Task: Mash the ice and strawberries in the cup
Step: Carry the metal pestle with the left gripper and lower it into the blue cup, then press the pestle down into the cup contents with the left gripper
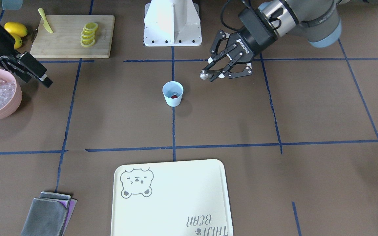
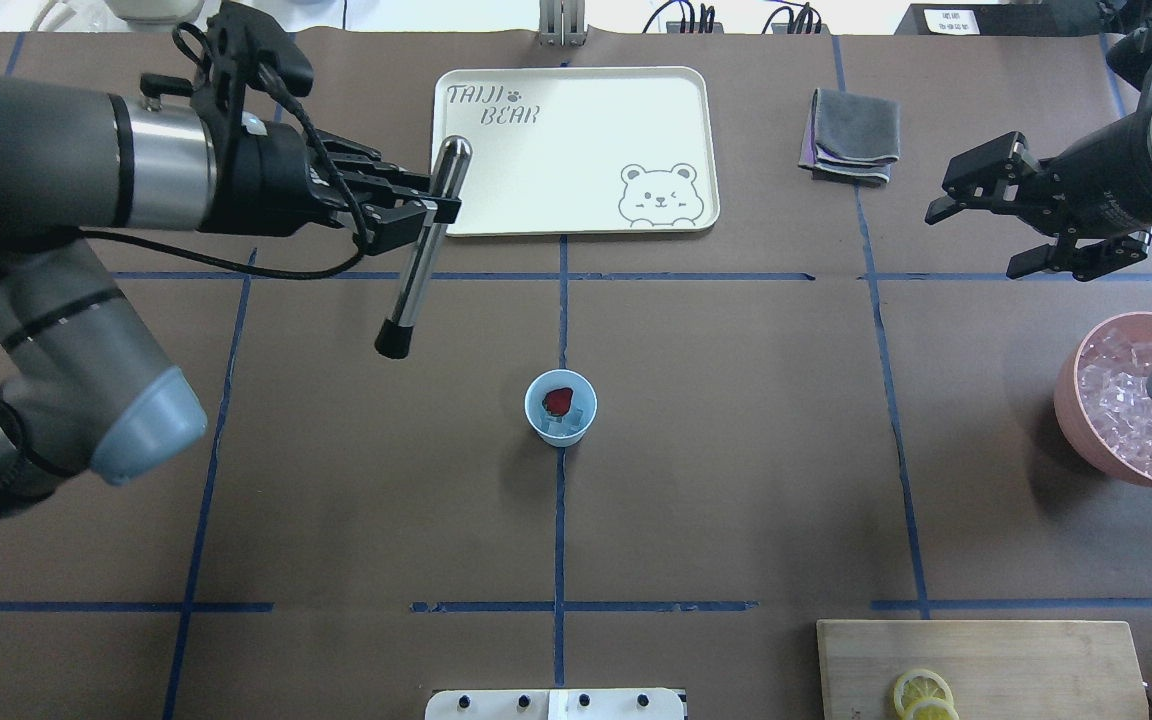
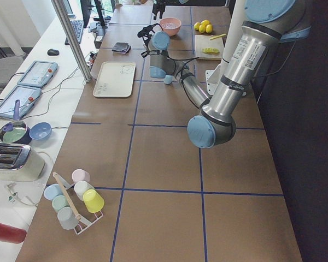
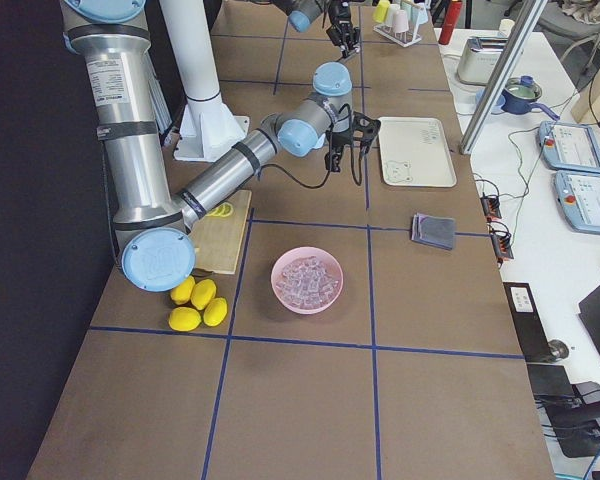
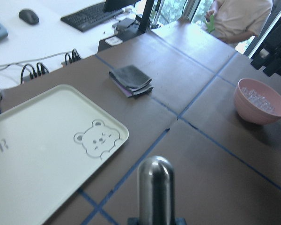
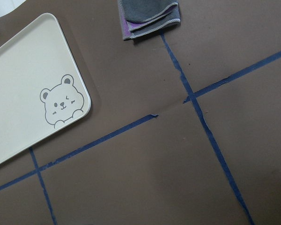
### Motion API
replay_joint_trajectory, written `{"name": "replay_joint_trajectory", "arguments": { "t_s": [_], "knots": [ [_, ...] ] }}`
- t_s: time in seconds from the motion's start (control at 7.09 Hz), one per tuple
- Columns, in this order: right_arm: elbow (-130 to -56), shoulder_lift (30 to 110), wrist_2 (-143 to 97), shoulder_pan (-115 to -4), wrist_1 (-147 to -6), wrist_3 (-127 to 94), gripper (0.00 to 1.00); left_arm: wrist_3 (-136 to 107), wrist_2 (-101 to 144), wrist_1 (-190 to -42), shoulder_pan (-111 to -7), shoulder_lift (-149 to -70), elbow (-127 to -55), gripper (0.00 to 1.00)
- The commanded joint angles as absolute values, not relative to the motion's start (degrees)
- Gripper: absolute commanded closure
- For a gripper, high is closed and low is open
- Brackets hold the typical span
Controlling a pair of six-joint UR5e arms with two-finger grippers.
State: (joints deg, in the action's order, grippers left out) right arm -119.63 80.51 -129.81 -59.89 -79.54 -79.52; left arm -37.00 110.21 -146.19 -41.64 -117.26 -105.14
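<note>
So the left gripper (image 2: 428, 212) is pinching a metal muddler (image 2: 416, 280) about a third of the way down from its rounded shiny end, and I'm guessing that's to leave plenty of shaft free below the fingers for reaching into the cup (image 2: 560, 407). The muddler's long axis is tilting. In the overhead view its shiny end is sitting over the edge of the bear tray (image 2: 696, 150), and its black tip is angling back toward the robot and down. The tip is hanging off to the left of the cup and a bit beyond it, not over the mouth yet, so it's probably needing to swing upright before any mashing. The cup is standing upright at the middle of the table on the blue tape line, mouth facing straight up and long axis vertical, which is handy for a straight-down push. Inside it the strawberry (image 2: 558, 400) is lying as a small dark-red piece, with what looks like a clear cube or two beside it. Most of the ice (image 2: 1121, 400) is piling up in the pink bowl (image 2: 1071, 400), well off to the robot's right. The right gripper (image 2: 976, 240) is hovering near that bowl with its fingers spread and nothing between them, likely just keeping out of the way.
</note>
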Motion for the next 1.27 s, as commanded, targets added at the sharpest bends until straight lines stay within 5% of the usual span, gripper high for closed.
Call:
{"name": "replay_joint_trajectory", "arguments": {
  "t_s": [0.0,0.7,1.13],
  "knots": [
    [-119.3,80.3,-129.8,-60.3,-79.5,-79.5,0.00,-34.8,91.9,-155.9,-31.0,-117.5,-104.5,1.00],
    [-117.9,80.0,-129.6,-60.3,-79.5,-78.5,0.00,-24.6,79.7,-174.4,-23.9,-120.1,-92.2,1.00],
    [-117.9,79.9,-129.6,-60.3,-79.5,-78.5,0.00,-22.7,79.5,-174.6,-22.3,-120.3,-91.9,1.00]
  ]
}}
